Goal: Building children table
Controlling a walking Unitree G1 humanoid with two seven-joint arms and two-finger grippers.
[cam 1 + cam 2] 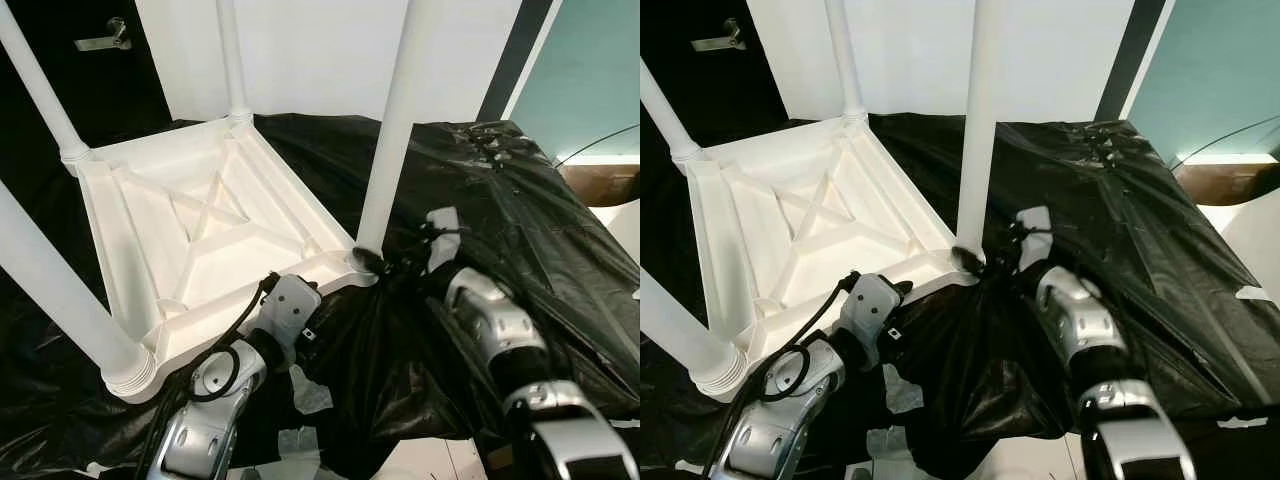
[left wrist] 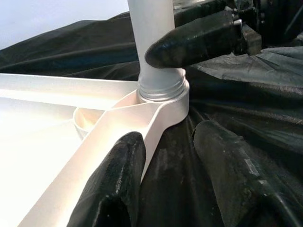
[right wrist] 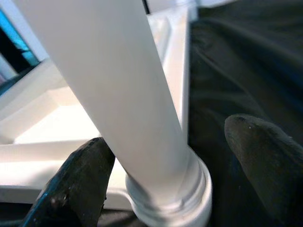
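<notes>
A white children's table top lies upside down on black sheeting, with a white leg standing in each corner. The near-right leg sits in its corner socket, its thread just showing. My right gripper is open around that leg's base. One of its fingers touches the leg and the other stands apart. My left gripper is open low by the front rim beside that corner, with one finger against the rim.
Black plastic sheeting covers the whole work surface in loose folds. Pale scraps lie near its front edge. A dark door with a handle is at the back left, a white wall behind, and a teal wall at the right.
</notes>
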